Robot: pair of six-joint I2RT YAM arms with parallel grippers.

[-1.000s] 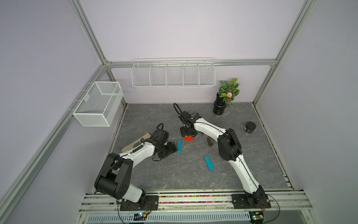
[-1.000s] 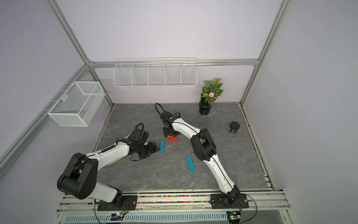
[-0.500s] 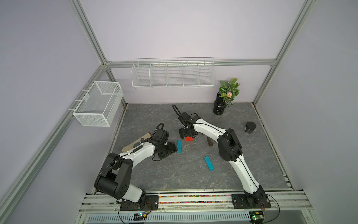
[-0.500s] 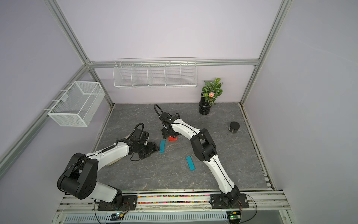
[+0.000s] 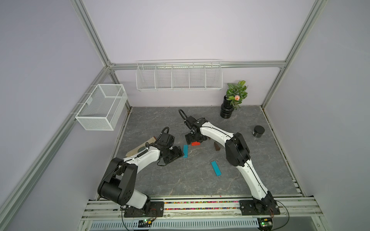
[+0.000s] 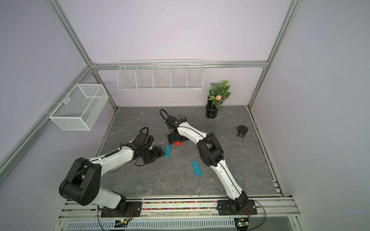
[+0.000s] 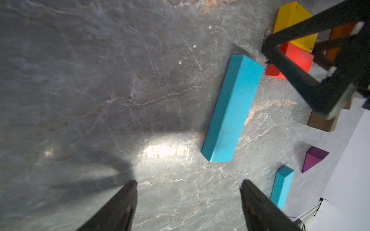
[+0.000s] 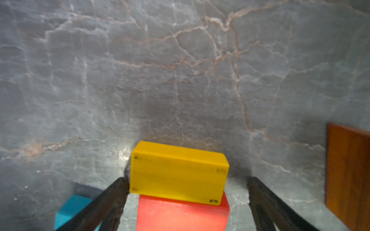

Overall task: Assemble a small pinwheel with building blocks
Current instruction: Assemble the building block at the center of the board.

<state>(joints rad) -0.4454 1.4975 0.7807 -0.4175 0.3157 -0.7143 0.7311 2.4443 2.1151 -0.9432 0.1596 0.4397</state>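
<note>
Near the middle of the grey veined surface (image 5: 180, 184): pinwheel (image 7: 298, 57), begun only. Centre pair laid flat, yellow block (image 8: 178, 172) and red block (image 8: 182, 214) side by side and touching, a little offset. One teal bar (image 7: 232, 108) lies just beside the red block's end, not yet set as a stick; second teal bar (image 5: 216, 168) lies well apart from the rest. Right tool (image 8: 187, 180) hangs low over the yellow block, jaws spread to either side of it, one at its corner, the other clear: grasping nothing. Left tool (image 7: 188, 200) is likewise spread and empty, just short of the first teal bar. Handling, by my estimate: pieces small, rigid, solid-painted, probably light; the smooth paint may skate on the surface when nudged and knock neighbours askew. Short blocks: take across the two long flat sides. Bars: across the narrow width at mid-length. Wedges: by the parallel flat faces, never the slope. Poorly seen: the yellow block is hidden under the right tool in both top views. Purple wedge (image 7: 314, 158) shows only from the left wrist. One brown wedge (image 5: 216, 146) is plain in a top view. A brown piece (image 8: 348, 174) is cut off at the edge of the blurred right wrist view. The brown wedges cannot be counted.
</note>
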